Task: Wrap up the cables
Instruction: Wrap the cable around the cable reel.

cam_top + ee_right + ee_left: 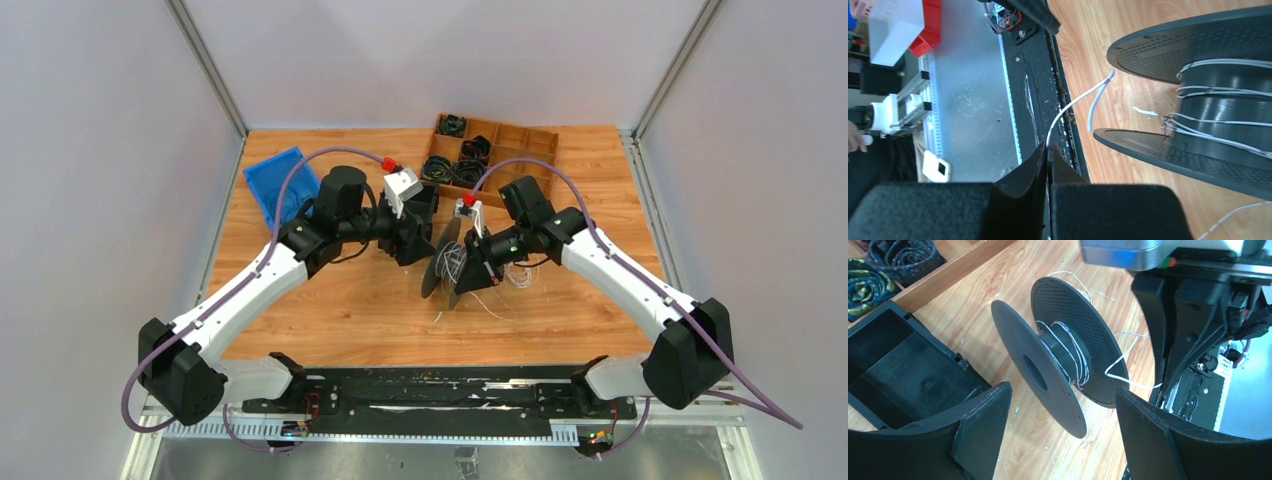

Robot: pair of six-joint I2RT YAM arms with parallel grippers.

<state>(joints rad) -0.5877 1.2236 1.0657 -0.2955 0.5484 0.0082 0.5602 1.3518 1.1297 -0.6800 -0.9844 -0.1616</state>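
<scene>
The cables [1078,367] are one thin white strand, as far as can be traced. It is wound several turns round the hub of a single black spool [1038,375], which stands on its two flanges near the desk's [330,320] middle, axle level and running left to right. The free end leads to the right gripper [1048,150], clamped tight on it. The left gripper [1062,392] faces the spool, spread wide and apart from it.
</scene>
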